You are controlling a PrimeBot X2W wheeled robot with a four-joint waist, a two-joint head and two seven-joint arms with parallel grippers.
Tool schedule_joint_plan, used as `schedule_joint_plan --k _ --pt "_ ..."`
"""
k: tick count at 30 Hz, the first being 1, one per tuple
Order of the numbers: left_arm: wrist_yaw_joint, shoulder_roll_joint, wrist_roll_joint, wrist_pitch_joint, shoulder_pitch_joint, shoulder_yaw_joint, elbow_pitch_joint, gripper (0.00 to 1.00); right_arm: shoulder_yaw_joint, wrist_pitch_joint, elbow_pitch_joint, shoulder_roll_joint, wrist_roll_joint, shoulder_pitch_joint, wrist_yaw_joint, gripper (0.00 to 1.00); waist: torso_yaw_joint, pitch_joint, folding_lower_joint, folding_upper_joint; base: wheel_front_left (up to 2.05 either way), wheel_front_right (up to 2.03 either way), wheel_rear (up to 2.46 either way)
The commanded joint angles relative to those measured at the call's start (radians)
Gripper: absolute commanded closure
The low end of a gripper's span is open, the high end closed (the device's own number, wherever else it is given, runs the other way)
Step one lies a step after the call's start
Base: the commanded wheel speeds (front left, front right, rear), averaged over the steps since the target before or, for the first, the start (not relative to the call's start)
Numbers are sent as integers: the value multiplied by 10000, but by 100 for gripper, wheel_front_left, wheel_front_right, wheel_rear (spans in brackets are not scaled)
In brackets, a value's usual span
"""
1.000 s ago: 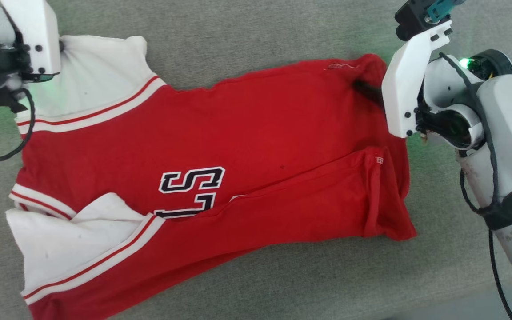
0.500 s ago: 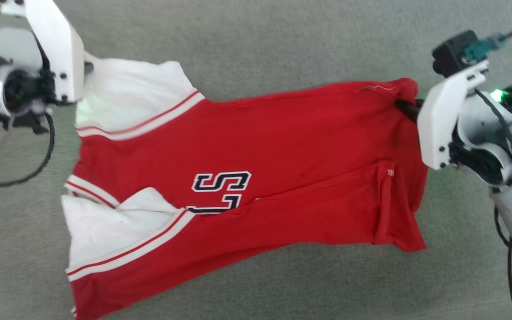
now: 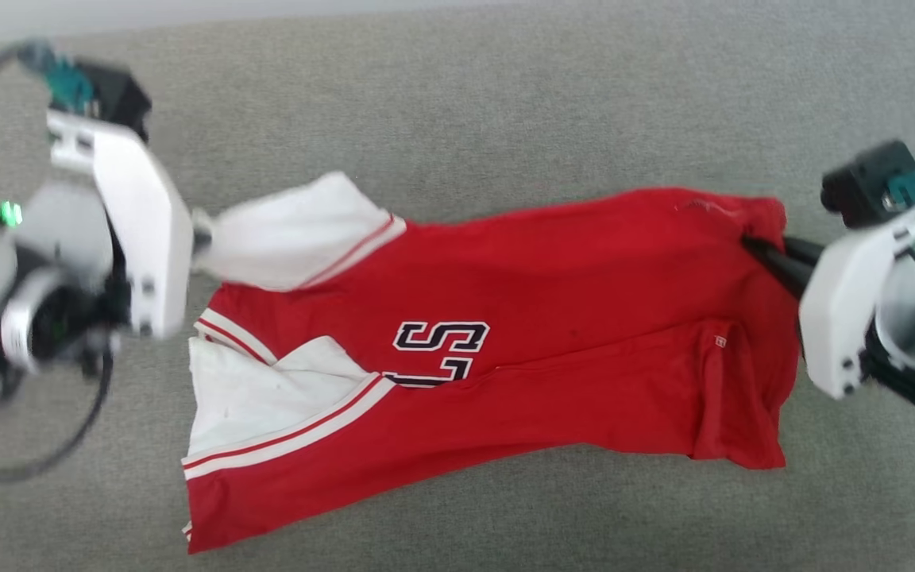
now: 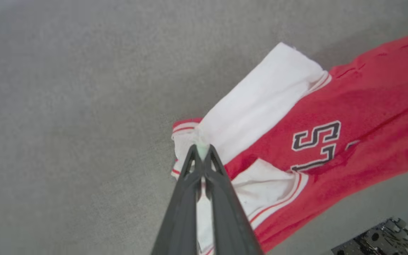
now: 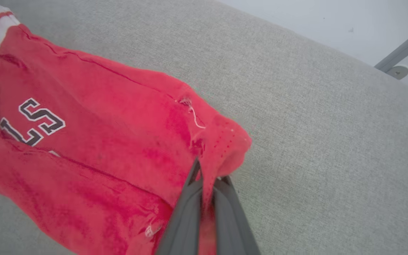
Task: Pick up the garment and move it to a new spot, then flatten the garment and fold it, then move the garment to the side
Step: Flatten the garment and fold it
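The garment (image 3: pixel 553 334), a red shirt with white sleeves and dark lettering, lies stretched sideways on the grey cushion with its far edge lifted. My left gripper (image 3: pixel 202 238) is shut on its white sleeve at the left; the left wrist view shows the gripper (image 4: pixel 201 150) pinching white cloth of the garment (image 4: pixel 331 117). My right gripper (image 3: pixel 751 242) is shut on the red hem corner at the right; in the right wrist view the gripper (image 5: pixel 207 177) holds a bunched red corner of the garment (image 5: pixel 112 134). The lower half is folded up over the lettering.
A grey upholstered surface (image 3: pixel 457 103) lies under everything, with a pale wall strip along its far edge (image 3: pixel 187 12). In the right wrist view a metal leg (image 5: pixel 402 53) stands beyond the cushion's edge.
The camera has shifted. Both grippers have lifted the garment by its far edge and the upper sleeve has bunched. The right gripper has shut on the hem corner.
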Motion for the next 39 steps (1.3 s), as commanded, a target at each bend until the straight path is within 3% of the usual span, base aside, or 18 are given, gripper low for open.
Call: schedule_joint_plan --k 1,6,9,13,16,17,18,19,20,22,24,29,39 --pt "186 152 -101 33 276 -22 -318 100 -40 -6 -179 -84 60 254 -8 100 45 -32 0 0 0 0 0" --pt "1444 1066 -380 -124 1497 -198 -2625 100 -558 104 -1076 -399 280 1487 -8 100 142 -45 0 0 0 0 0" --pt "1982 1385 -488 -350 2242 -353 -3362 100 -919 94 -1255 -384 278 2143 -8 100 145 -10 0 0 0 0 0" --pt "2155 1327 -711 -740 3042 -591 -3334 100 -1190 136 -995 -173 266 2730 -8 100 149 63 0 0 0 0 0" --pt "1866 955 -884 -1145 3443 -660 -2718 100 -1125 148 -577 93 257 2795 -8 100 121 104 0 0 0 0 0" --pt "1767 773 -1093 -1308 3580 -596 -2422 100 -1039 114 -445 197 304 2739 -8 95 111 113 0 0 0 0 0" --pt "1606 646 -1113 -1418 3673 -581 -2098 100 -965 46 -279 254 292 2637 -7 60 101 114 0 0 0 0 0" --pt "1447 554 -1067 -1550 3721 -606 -1816 100 -869 3 -117 326 318 2552 -8 14 86 114 0 0 0 0 0" --pt "1338 420 -1181 -1705 3762 -519 -1497 69 -792 -56 26 369 339 2488 -7 0 79 108 0 0 0 0 0" --pt "1094 296 -1192 -1988 3870 -453 -998 60 -711 -209 257 447 364 2365 -8 0 56 82 0 0 0 0 0" --pt "887 202 -1271 -2406 3960 -268 -672 0 -623 -255 351 479 445 2341 -7 0 32 34 0 0 0 0 0" --pt "439 289 -1262 -3472 4247 103 -513 0 -969 -344 186 530 749 2669 -8 0 1 -171 0 0 0 0 0" --pt "40 673 -697 -6516 5244 854 -1072 0 -2334 -791 -1070 918 475 3789 -8 0 -72 -669 0 0 0 0 0"
